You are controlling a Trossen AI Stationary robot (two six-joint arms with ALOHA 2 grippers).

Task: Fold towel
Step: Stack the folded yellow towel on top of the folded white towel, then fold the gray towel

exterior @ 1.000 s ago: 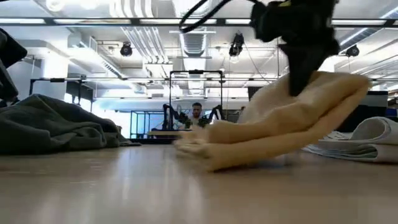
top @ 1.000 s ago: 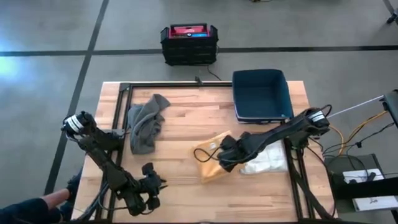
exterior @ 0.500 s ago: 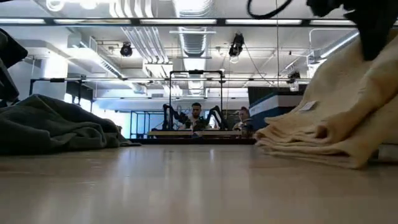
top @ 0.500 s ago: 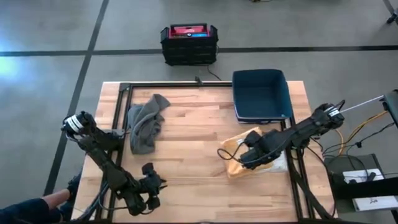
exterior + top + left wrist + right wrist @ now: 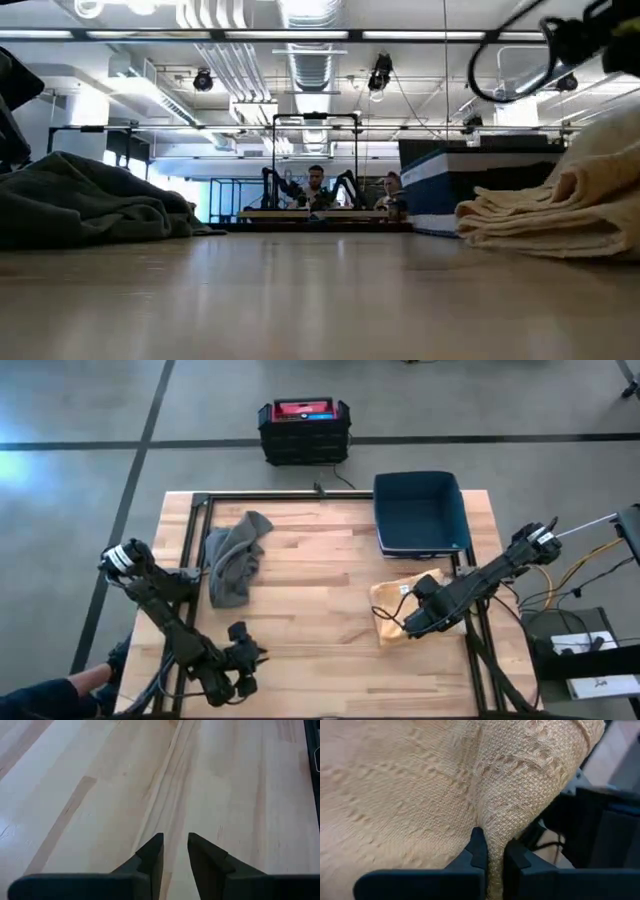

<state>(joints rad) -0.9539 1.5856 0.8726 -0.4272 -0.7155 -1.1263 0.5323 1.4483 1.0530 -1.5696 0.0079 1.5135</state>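
A tan towel (image 5: 392,600), folded into a thick pad, lies near the table's right edge; the low view shows its stacked layers (image 5: 540,210). My right gripper (image 5: 418,616) is over its near right part, shut on a raised ridge of the cloth. A crumpled grey towel (image 5: 235,555) rests in a heap at the far left of the table (image 5: 90,205). My left gripper (image 5: 240,665) waits by the near edge at the left, its fingers (image 5: 175,847) a narrow gap apart over bare wood. My right gripper pinches a raised fold of the tan towel (image 5: 496,822) between its two fingers. It comes in from the table's right side, slanting down. The cloth bunches into a ridge at the fingers. The rest of the towel lies flat beneath.
A dark blue bin (image 5: 420,512) stands at the far right of the table. A black and red crate (image 5: 304,428) sits on the floor beyond the far edge. Bare wood (image 5: 310,610) spreads between the two towels.
My right gripper has moved toward the table's right edge, taking the tan towel with it from the middle. The towel's raised part has come down, and it now lies as a low stack over the white cloth that showed there before.
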